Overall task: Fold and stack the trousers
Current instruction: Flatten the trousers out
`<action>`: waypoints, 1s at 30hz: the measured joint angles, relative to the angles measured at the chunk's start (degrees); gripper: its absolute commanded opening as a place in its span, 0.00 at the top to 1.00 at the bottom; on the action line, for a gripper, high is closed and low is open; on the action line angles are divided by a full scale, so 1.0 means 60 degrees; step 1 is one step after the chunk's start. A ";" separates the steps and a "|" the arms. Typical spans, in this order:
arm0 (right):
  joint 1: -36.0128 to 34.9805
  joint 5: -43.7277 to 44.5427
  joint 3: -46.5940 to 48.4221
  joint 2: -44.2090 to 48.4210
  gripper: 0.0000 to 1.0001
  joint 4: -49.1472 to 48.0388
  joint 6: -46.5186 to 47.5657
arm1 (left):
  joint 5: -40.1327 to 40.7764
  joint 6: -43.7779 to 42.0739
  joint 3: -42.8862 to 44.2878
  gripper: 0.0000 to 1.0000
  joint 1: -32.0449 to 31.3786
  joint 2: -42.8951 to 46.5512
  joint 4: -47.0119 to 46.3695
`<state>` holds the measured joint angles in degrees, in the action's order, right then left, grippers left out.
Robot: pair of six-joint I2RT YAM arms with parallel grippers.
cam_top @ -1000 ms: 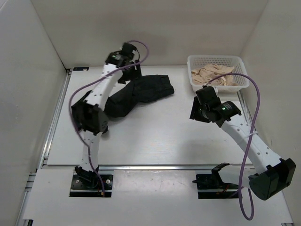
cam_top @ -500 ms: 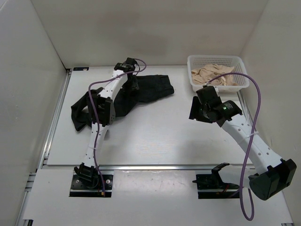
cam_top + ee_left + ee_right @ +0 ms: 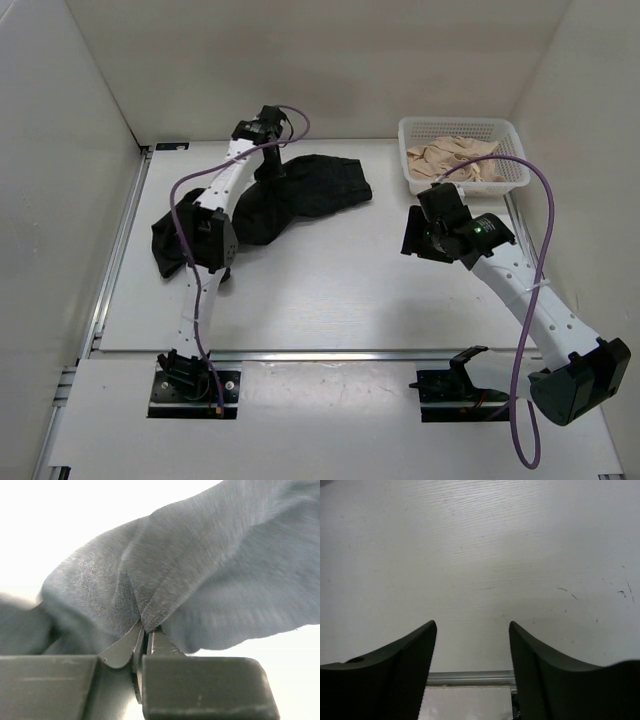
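Trousers: black, rumpled and unfolded on the table; a ridge of the cloth sits between the left fingertips
Left gripper: clenched on the trousers, the two tips pressed together with a pinch of fabric caught between them and no gap visible
Cloth at the left fingers: the fabric rises to a peak right at the tips, and creases fan away from the pinch to either side and beyond it
Spread from the left fingers, overhead view: the broad bulk lies just to the right of them; a long part trails from them toward the near left, passes under the left arm and ends in a bunched heap beside its elbow
Right gripper: released, fingers standing well apart with only bare table surface showing between them
Right fingers and the trousers: well apart, the garment lying off to their far left; no cloth touches them
Metal strip: crosses the wrist view just below the gap between the right fingers
Basket: white mesh, beyond the right fingers at the far right of the table
Basket contents: beige cloth, crumpled inside
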<state>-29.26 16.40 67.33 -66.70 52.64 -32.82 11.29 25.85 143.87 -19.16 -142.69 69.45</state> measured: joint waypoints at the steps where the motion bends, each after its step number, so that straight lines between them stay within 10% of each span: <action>1: 0.0000 -0.0007 0.0004 0.0004 0.28 0.0007 -0.0026 | -0.0007 -0.0106 -0.0251 0.90 -0.0015 0.0499 0.0062; 8: 0.0000 -0.0007 0.0015 0.0459 0.17 0.0222 -0.0222 | -0.0361 -0.0688 -0.2361 0.90 -0.1370 0.5322 -0.0302; 13: 0.0000 0.0007 0.0073 0.1355 0.15 0.0546 -0.0565 | -0.0951 -0.0313 -0.5701 0.90 -0.4561 0.8287 -0.0925; 15: 0.0000 0.0022 0.0098 0.1752 0.13 0.0758 -0.0729 | -0.1359 0.0091 -0.7238 0.63 -0.5737 0.8790 -0.1089; 17: 0.0004 0.0033 0.0120 0.2044 0.12 0.0900 -0.0856 | -0.1789 0.0484 -0.8433 0.08 -0.6528 0.8812 -0.1122; 18: 0.0004 0.0029 0.0120 0.2167 0.12 0.0987 -0.0914 | -0.1949 0.0630 -0.8841 0.00 -0.6794 0.8710 -0.1071; 21: 0.0007 0.0033 0.0120 0.2244 0.10 0.1147 -0.0994 | -0.1810 0.1133 -0.9114 0.00 -0.7249 0.8324 -0.0619; 25: 0.0007 -0.0051 0.0120 0.1821 0.10 0.1213 -0.0936 | -0.1191 0.1384 -0.8320 0.66 -0.6794 0.8397 -0.0222; 27: 0.0007 -0.0080 0.0120 0.1519 0.10 0.1217 -0.0922 | -0.1038 0.1322 -0.7967 0.70 -0.6131 0.8524 -0.0561; 28: 0.0007 -0.0073 0.0120 0.1439 0.10 0.1213 -0.0914 | -0.1024 0.1268 -0.7832 0.63 -0.5781 0.8542 -0.0710; 30: 0.0007 -0.0066 0.0120 0.1432 0.10 0.1217 -0.0896 | -0.1020 0.1086 -0.7297 0.08 -0.5067 0.8171 -0.0827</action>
<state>-29.21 16.01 68.05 -58.11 59.94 -38.20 5.17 32.36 100.09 -49.56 -93.67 64.49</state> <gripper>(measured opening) 0.896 0.467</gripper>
